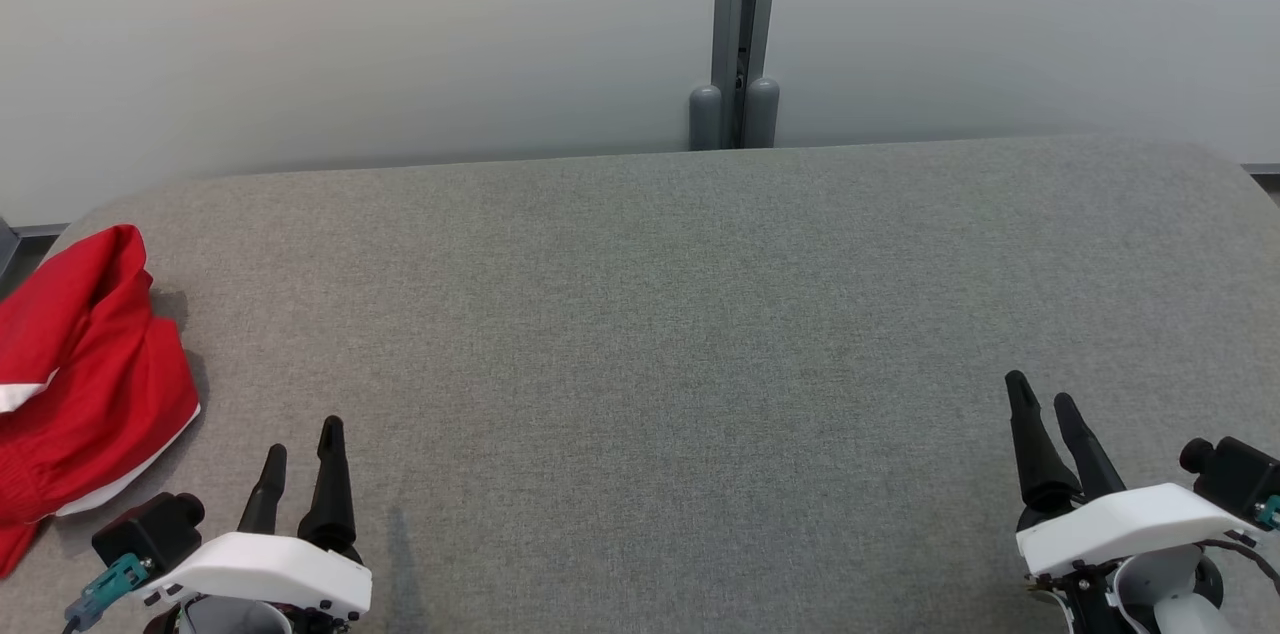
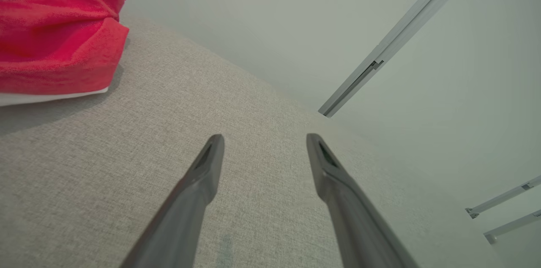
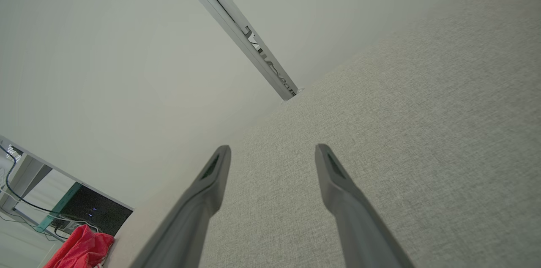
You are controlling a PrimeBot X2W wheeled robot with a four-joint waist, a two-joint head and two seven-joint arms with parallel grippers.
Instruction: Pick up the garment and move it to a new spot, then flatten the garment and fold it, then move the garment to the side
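Observation:
The garment [image 1: 85,384] is red with white trim and lies crumpled in a heap at the left edge of the grey fabric-covered table [image 1: 700,314]. In the left wrist view the garment [image 2: 59,27] fills the upper left corner; in the right wrist view the garment [image 3: 80,251] shows small at the lower left. My left gripper [image 1: 303,442] hovers near the front left, just right of the heap, open and holding nothing [image 2: 264,143]. My right gripper [image 1: 1043,392] is at the front right, far from the cloth, also open with nothing between its fingers [image 3: 272,151].
A pale wall with a grey vertical post [image 1: 740,34] stands behind the table's far edge. The table's corners are rounded. Beyond the table's left end a dark box and cables [image 3: 88,215] sit by a desk.

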